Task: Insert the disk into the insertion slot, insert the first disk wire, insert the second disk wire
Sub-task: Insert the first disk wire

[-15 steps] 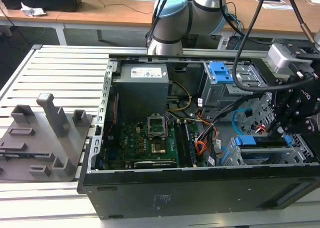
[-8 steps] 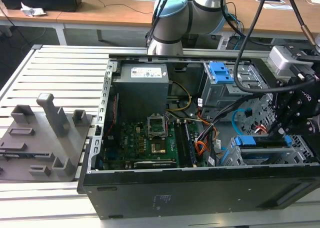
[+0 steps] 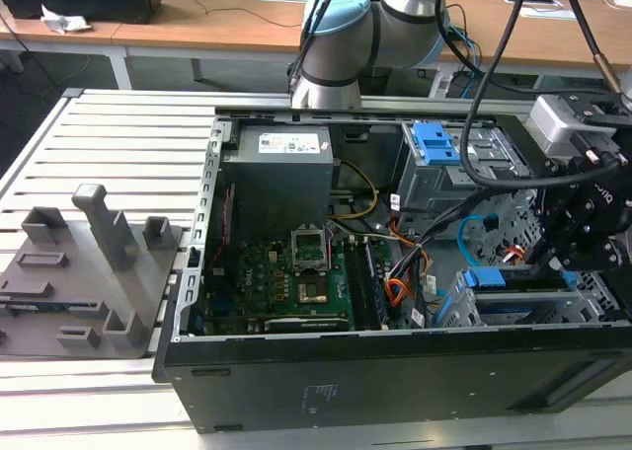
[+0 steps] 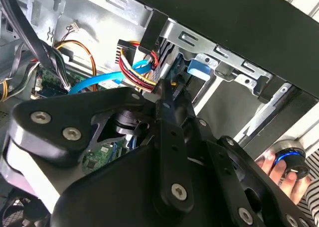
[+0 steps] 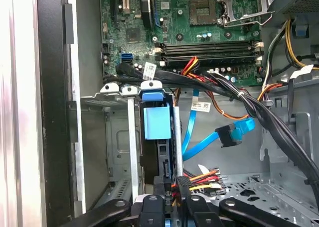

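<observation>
Blue-framed disk (image 5: 157, 122) in insertion slot (image 5: 130, 147) | end effector (image 5: 172, 187) part open near wire plug (image 5: 182, 181) | second wrist view: hand (image 4: 279, 170)

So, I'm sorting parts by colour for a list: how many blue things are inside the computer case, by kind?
Latch: 1
Cable: 1
Disk carrier: 1
Socket on the board: 1
Total: 4
</observation>
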